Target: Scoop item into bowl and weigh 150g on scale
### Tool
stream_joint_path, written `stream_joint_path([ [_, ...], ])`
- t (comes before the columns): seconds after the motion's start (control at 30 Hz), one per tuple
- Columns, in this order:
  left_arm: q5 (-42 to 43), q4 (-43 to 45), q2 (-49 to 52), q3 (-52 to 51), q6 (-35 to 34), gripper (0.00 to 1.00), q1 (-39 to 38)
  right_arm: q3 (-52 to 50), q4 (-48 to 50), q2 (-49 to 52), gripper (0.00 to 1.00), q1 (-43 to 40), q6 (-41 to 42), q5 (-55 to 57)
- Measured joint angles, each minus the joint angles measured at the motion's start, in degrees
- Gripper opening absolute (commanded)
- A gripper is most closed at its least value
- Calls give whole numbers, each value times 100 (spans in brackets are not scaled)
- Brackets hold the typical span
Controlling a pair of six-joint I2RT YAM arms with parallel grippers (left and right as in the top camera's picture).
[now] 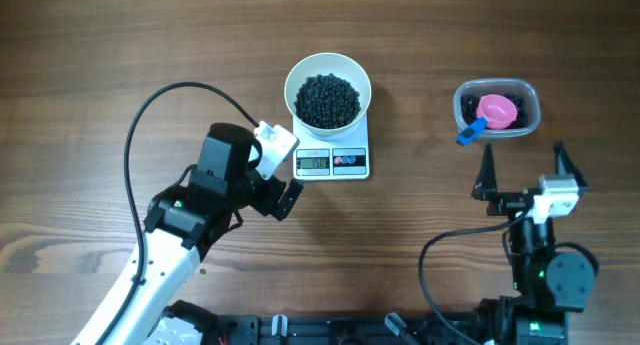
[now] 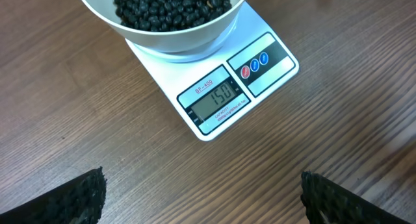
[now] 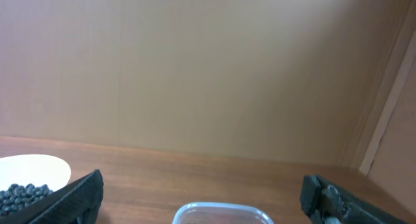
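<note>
The white bowl stands on the white scale and holds a dark heap of black beans, the item. In the left wrist view the bowl, the item and the scale lie just ahead, and the display reads 150. My left gripper hovers just left of the scale, open and empty. My right gripper is open and empty below the clear tub. The bowl shows at the left of the right wrist view.
The clear plastic tub holds a pink scoop with a blue handle and a few beans. Its rim shows between my right fingers. A black cable loops from the left arm over the wooden table.
</note>
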Motion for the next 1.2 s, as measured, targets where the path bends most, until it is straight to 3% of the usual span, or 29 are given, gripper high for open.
stream_joint_path([
  [0.47, 2, 0, 0, 0, 2, 100, 0, -807, 151, -868, 100, 0, 0, -39],
  [0.97, 0, 2, 0, 0, 2, 100, 0, -892, -1134, -1163, 100, 0, 4, -42],
  [1.2, 2, 0, 0, 0, 2, 100, 0, -898, -1185, -1163, 100, 0, 2, -42],
])
